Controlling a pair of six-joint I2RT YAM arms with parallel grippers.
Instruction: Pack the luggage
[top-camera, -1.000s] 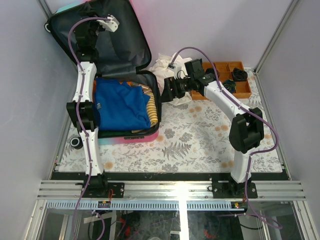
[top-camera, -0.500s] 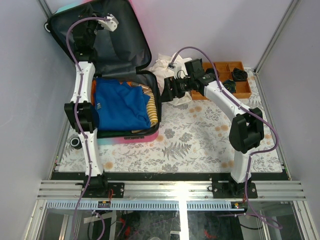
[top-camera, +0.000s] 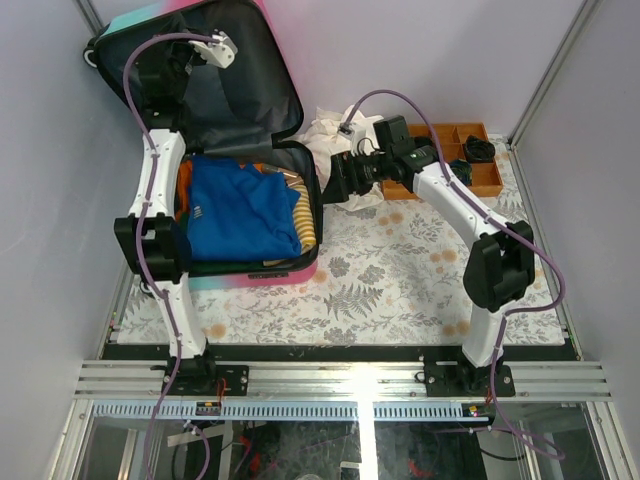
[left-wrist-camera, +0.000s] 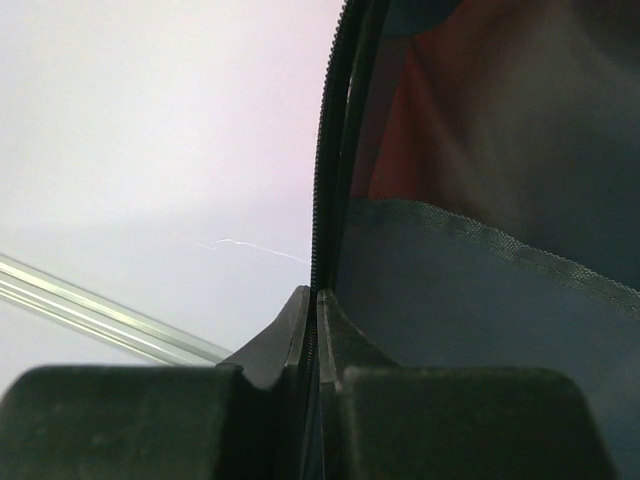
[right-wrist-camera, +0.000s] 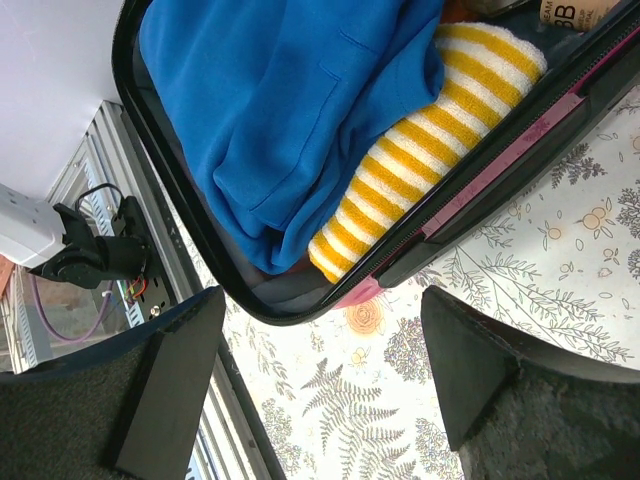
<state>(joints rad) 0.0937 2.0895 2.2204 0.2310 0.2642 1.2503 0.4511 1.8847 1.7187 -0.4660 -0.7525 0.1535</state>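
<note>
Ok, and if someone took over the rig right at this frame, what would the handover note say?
Left tool: shut on the zipper rim of the luggage lid, which stands raised.
Right tool: open and empty, beside the luggage's right wall.
Done: blue garment and yellow-striped cloth lie inside.
Left: white cloth and the dark items in the orange tray are outside. If they belong in, pack them, then probably lower and zip the lid.
</note>
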